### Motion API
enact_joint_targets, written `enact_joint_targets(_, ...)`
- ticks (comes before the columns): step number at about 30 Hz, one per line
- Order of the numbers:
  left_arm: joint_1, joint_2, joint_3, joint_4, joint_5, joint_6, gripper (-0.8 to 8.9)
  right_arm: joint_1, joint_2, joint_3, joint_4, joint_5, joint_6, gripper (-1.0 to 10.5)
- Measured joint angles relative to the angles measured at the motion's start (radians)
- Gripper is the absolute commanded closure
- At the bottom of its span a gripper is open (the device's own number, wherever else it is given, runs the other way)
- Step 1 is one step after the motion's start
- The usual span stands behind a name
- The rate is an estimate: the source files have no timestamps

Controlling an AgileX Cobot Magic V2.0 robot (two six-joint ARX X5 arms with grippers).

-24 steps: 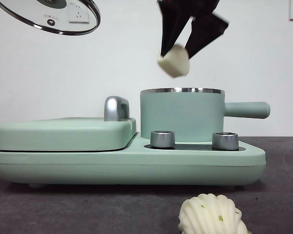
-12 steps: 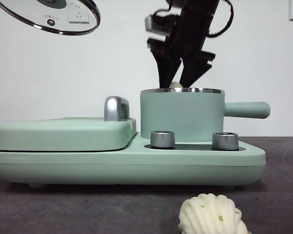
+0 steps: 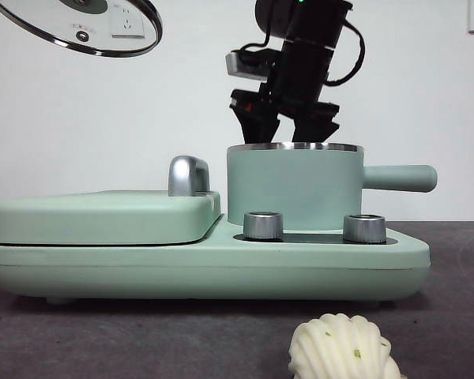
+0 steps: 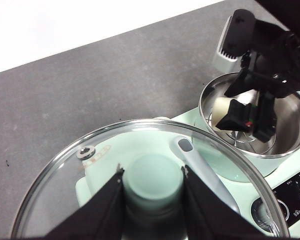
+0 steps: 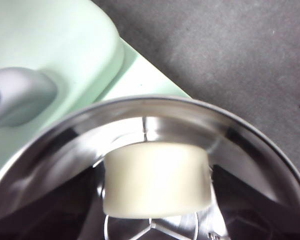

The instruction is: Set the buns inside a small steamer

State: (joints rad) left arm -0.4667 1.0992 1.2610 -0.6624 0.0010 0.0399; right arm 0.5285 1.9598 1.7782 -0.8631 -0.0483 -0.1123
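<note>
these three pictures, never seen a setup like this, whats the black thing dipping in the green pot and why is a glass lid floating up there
It is a robot with two arms at a table, each ending in a two-jawed pincer. One picture comes from a low camera looking level across the table; the other two from cameras on the arms' wrists.

The black thing is the right pincer, reaching down into the small steamer, a mint-green pot. It is letting go of the smooth bun, which is inside the pot; whether the bun touches the bottom cannot be seen.

The lid is not floating: the left pincer holds the glass lid by its green knob, up and to the side.

On the dark table lies the ridged bun, in front of the cooker, waiting.
</note>
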Motion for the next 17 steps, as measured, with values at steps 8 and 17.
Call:
enact_joint_targets(8,0.0,0.0,0.0,0.0,0.0,0.001,8.02,0.027,-0.29,0.011,0.08,-0.053,0.047,5.6)
enact_joint_targets(17,0.0,0.0,0.0,0.0,0.0,0.001,8.02,0.166,-0.57,-0.418,0.455,-0.003,0.103,5.7)
